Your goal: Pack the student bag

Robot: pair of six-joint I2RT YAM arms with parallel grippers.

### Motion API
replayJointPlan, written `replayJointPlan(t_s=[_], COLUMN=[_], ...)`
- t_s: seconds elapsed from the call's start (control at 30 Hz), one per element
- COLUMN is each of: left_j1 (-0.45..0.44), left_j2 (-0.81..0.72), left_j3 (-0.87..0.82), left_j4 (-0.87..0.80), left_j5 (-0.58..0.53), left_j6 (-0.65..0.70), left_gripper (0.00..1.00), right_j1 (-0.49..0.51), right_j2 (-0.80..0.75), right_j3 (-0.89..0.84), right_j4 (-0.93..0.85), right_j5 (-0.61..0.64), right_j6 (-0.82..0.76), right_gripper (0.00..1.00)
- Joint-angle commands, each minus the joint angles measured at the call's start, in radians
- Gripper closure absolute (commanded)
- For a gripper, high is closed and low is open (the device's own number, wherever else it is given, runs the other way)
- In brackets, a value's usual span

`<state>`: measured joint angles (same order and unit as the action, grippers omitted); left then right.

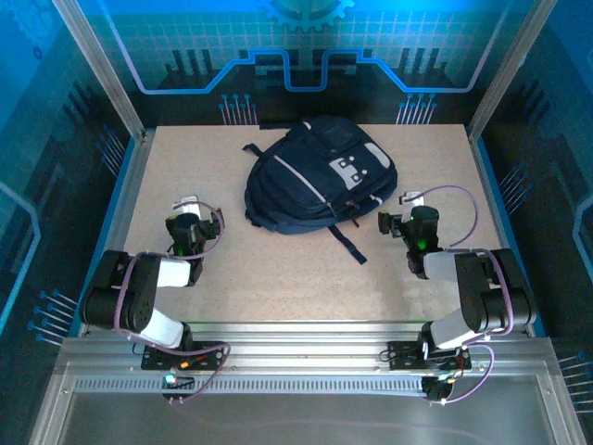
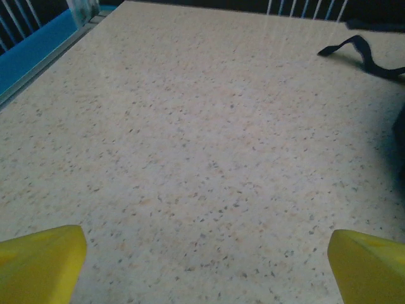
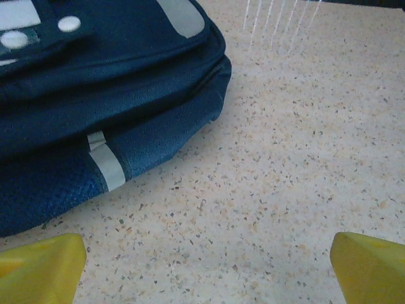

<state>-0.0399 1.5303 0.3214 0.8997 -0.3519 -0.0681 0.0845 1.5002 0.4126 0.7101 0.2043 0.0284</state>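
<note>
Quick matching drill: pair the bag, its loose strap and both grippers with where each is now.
1 student bag
2 left gripper
3 right gripper
4 loose strap

a open, over bare table left of the bag
b trails from the bag toward the near edge
c open, by the bag's right corner
d lies flat, table's far middle

Pairs: 1-d, 2-a, 3-c, 4-b
</note>
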Motion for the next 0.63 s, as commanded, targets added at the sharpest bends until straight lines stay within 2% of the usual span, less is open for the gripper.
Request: replayJointPlan(t_s=[0.0, 0.07, 0.2, 0.6], left_j1=[0.020, 0.019, 0.017, 0.014], left_j2=[-0.007, 0.027, 0.018, 0.021], left_j3=[-0.019, -0.009, 0.040, 0.036], left_j4=[0.123, 0.165, 0.059, 0.069], left_j5=[0.076, 0.078, 0.087, 0.085], left_j6=[0.006, 0.026, 0.026, 0.030], left_gripper=[0.01, 0.01, 0.01, 0.01], right_j1=[-0.002, -0.003, -0.002, -0.002], right_j2=[0.002, 0.002, 0.002, 0.002], right_j3=[0.002, 0.002, 0.002, 0.002], right_j4=[0.076, 0.075, 0.074, 0.074], right_j5=[0.000, 0.000, 0.001, 0.001], right_j6=[-0.001, -0.001, -0.001, -0.001], right_gripper=[0.00, 0.00, 0.00, 0.00])
